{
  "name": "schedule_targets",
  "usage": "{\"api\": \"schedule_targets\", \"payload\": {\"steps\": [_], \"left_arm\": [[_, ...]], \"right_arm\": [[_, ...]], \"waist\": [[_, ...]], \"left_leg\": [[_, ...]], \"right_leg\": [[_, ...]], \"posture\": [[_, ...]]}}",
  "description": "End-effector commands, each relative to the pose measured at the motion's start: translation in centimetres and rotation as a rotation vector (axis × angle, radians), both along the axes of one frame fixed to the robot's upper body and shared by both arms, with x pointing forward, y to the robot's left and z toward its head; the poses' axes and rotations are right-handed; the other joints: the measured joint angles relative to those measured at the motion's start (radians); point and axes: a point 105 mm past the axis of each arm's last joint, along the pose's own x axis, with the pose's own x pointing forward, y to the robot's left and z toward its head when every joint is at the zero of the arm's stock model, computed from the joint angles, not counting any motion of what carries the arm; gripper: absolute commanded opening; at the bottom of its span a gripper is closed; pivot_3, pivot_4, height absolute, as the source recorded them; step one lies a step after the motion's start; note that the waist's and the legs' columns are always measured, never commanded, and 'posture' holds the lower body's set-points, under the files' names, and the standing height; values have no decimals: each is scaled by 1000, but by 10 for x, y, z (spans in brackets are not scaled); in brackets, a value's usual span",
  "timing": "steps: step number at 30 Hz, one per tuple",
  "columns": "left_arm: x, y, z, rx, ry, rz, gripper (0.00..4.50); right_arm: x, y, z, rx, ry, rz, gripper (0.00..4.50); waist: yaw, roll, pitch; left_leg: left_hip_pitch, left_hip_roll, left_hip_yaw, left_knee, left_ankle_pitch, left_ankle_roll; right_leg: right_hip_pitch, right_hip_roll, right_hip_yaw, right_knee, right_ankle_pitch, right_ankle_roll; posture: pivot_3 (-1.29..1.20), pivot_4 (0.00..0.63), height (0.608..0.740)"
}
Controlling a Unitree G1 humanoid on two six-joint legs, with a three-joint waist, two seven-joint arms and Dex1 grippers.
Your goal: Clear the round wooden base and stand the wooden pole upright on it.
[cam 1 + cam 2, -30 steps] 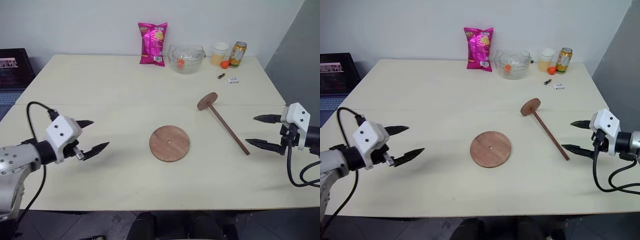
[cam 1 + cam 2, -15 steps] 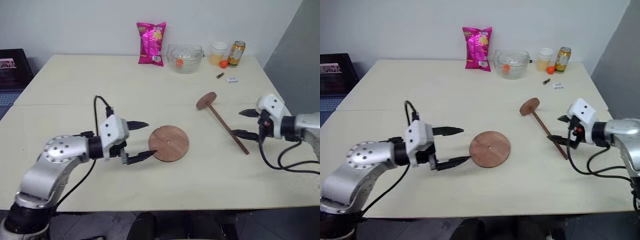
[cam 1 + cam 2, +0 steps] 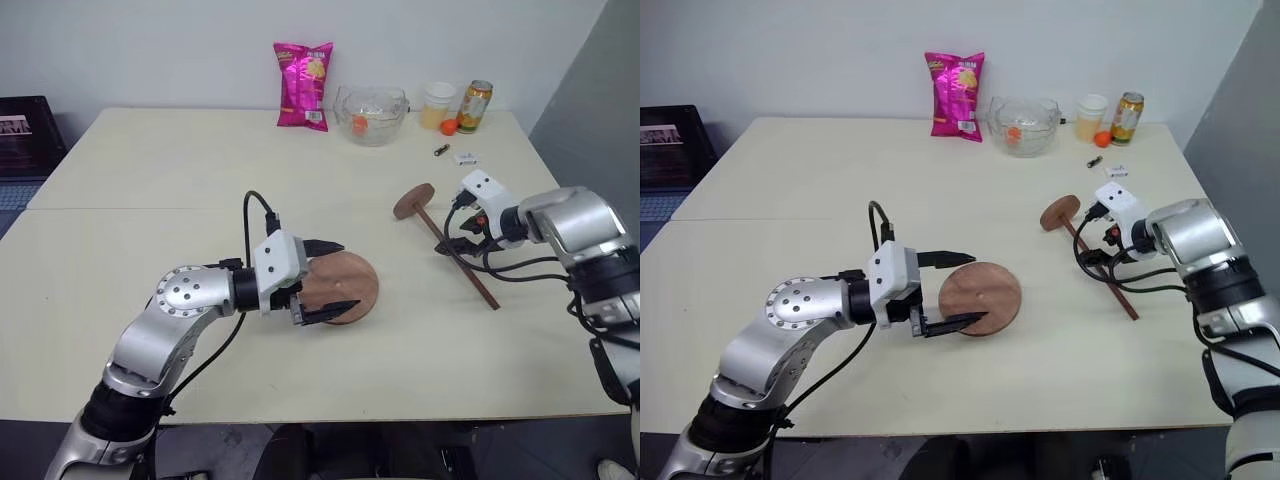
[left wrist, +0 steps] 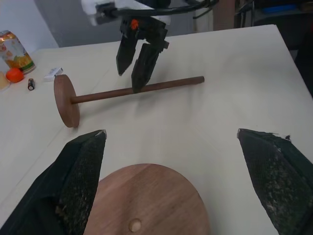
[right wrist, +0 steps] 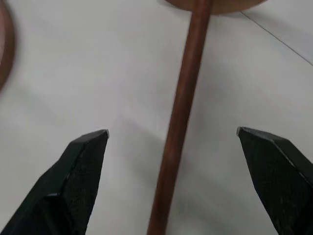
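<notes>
My right pincer hangs with its fingers spread wide to either side of the wooden pole, pointing down at the shaft a little way from the disc end, and I can't see any contact yet. The pole lies flat on the surface to the right of centre, its fixed disc at the far end standing on its rim and the bare tip pointing near and right. I judge it light and stiff, smooth enough to roll or twist between hard fingers, so I'd close on the shaft close to the disc, where the weight sits, rather than out at the thin tip.

My left pincer is also wide, one finger at the far edge and one at the near edge of the round wooden base, which lies flat near the middle with nothing on it and its small centre hole showing. It looks thin and flush to the surface, awkward to lift by the rim, easy to slide.

Open room is good: bare surface all round base and pole. The chip bag, glass bowl, cup and can stand well apart along the far edge, and the right edge of the surface is near the pole's tip
</notes>
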Motion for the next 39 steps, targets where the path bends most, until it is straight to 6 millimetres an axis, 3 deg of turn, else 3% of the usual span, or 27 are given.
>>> {"api": "schedule_targets", "payload": {"steps": [1,6,13,15,25,29,37,39], "left_arm": [[-1,-8,4,-8,-58,-5,4500],[-2,-12,0,-11,-66,6,4500],[-2,-9,-7,1,-86,49,4500],[-3,-8,-8,-7,-84,59,4500],[-3,-8,-14,-3,-88,65,4500],[-2,-7,-14,2,-92,58,4500],[1,-2,-13,21,-93,53,4500],[1,7,-8,25,-88,54,4500]], "right_arm": [[10,-6,1,-40,25,-7,4427],[15,-4,-2,-56,88,11,4427],[6,3,-8,-50,225,44,4257],[5,2,-8,-64,243,57,3906],[3,2,-6,-62,267,55,1209],[1,5,-6,-10,287,38,358],[0,14,1,78,289,31,217],[2,28,20,190,251,58,217]], "waist": [[0,0,0],[-1,0,0],[-1,0,0],[0,1,0],[0,1,0],[0,1,0],[-1,1,0],[-2,1,0]], "left_leg": [[0,0,0,0,0,0],[0,0,1,0,0,0],[0,0,1,0,0,0],[0,0,0,0,0,0],[0,0,0,0,0,0],[0,0,0,0,0,0],[0,0,0,0,0,0],[0,0,0,0,0,0]], "right_leg": [[0,0,0,0,0,0],[-1,0,1,0,0,0],[-1,0,1,0,0,0],[-1,0,0,1,0,0],[-1,0,0,1,0,0],[-1,0,1,0,0,0],[-1,0,0,0,0,0],[-1,0,0,1,0,0]], "posture": [[0,150,740],[0,150,740],[0,150,740],[0,150,740],[0,150,740],[0,150,740],[0,150,740],[0,150,740]]}}
